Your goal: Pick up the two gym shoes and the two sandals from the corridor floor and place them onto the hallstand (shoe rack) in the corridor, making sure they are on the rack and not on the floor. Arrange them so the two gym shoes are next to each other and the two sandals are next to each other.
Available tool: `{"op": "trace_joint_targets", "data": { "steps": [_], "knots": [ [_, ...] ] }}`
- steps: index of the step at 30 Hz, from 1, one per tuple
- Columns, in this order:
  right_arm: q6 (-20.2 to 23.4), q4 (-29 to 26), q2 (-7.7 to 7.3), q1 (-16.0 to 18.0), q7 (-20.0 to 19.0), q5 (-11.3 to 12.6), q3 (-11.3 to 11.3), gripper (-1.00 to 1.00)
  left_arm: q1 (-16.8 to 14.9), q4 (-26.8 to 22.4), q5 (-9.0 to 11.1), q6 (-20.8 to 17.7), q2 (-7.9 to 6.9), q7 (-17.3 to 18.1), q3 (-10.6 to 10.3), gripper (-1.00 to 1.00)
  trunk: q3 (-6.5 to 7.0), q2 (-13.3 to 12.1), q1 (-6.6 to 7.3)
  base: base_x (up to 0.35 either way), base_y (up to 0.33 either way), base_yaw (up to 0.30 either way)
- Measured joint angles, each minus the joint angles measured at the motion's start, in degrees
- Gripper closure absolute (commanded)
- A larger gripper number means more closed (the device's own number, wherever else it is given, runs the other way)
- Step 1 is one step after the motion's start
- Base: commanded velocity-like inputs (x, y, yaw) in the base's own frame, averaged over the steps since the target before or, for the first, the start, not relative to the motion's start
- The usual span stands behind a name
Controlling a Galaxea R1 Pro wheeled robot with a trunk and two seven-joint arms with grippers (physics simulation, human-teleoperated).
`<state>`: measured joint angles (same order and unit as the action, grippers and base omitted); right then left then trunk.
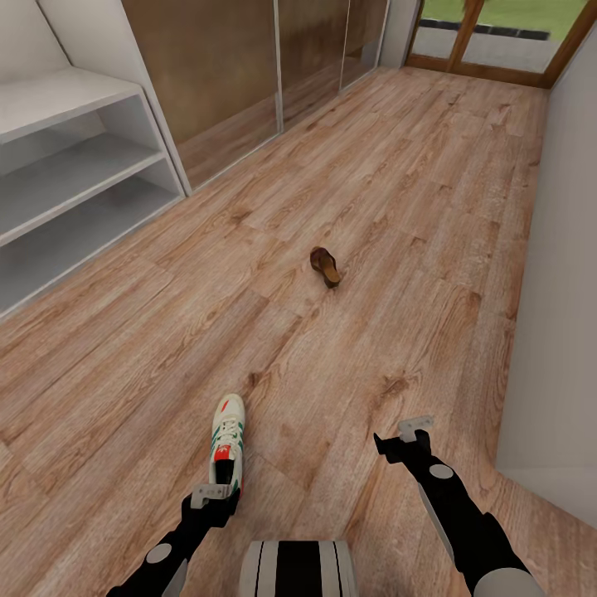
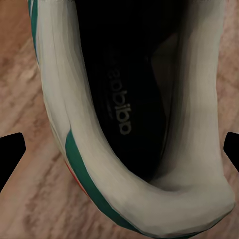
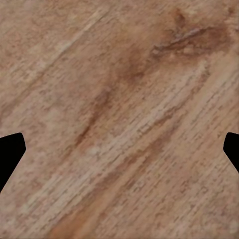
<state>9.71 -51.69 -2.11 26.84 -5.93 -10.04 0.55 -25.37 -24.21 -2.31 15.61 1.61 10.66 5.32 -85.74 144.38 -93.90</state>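
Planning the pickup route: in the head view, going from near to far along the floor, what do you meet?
Left gripper → gym shoe → sandal → glass door at the corridor's far end.

A white sneaker [image 1: 228, 442] with green stripes and a red tongue patch lies upright on the wood floor [image 1: 398, 207] at lower centre. A brown sandal [image 1: 325, 266] lies mid-frame. The white shoe rack [image 1: 75, 157] stands upper left.

2 black arms with grey round joint caps, pale grey tools, black-and-white striped trunk top [image 1: 298, 567]
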Motion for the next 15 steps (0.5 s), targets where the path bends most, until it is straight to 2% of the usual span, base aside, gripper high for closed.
{"op": "trace_joint_targets", "data": {
  "steps": [1,15],
  "knots": [
    [0.0,0.01,0.0,-0.01,0.0,0.0,0.0,-1.0,0.0,0.02,-0.02,0.0,0.0,-0.01,0.02,1.0,0.0,0.0,0.0,0.0,0.0,0.0],
    [0.0,0.17,0.0,0.02,0.0,0.0,-0.03,-1.0,0.12,-0.39,0.12,0.02,-0.08,0.06,-0.06,1.0,0.0,0.0,0.0,0.0,0.0,0.0]
  ]
}}
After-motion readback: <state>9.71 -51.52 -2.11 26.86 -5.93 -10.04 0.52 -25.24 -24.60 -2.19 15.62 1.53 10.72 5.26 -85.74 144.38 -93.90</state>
